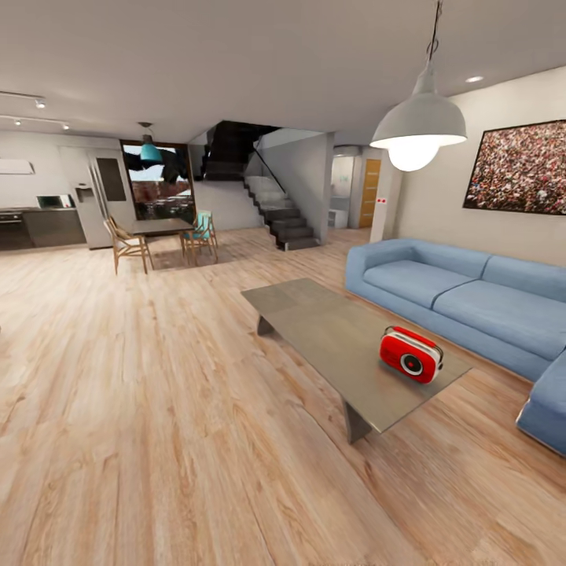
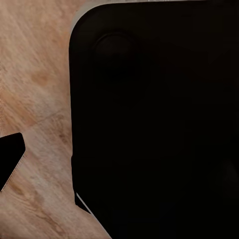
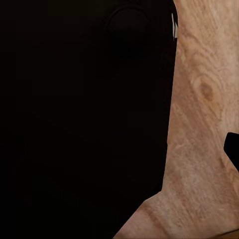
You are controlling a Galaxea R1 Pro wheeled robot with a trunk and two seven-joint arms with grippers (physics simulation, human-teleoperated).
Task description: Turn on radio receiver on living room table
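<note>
Where the head view begins, a wide stretch of bare plank floor (image 1: 141, 409) lies nearest, open and free for moving on the left. Beyond it to the right stands one long low tabletop (image 1: 330, 330), its near corner jutting toward the floor and a narrow lane running between its far long edge and one blue sofa (image 1: 464, 299). One red radio (image 1: 410, 354) sits upright near the tabletop's near right end, close to the edge facing the sofa, dial toward the camera. One white dome lamp (image 1: 419, 126) hangs above, and one crowd picture (image 1: 519, 167) is on the wall behind the sofa. Farther off stand one dark dining table (image 1: 161, 226) with wooden chairs around it, and one staircase (image 1: 279, 212).

Each wrist view has a dark body (image 2: 159, 124) over floor planks; a dark tip (image 2: 10, 159) shows at an edge, so I cannot tell how wide either pincer stands or whether it holds anything.
</note>
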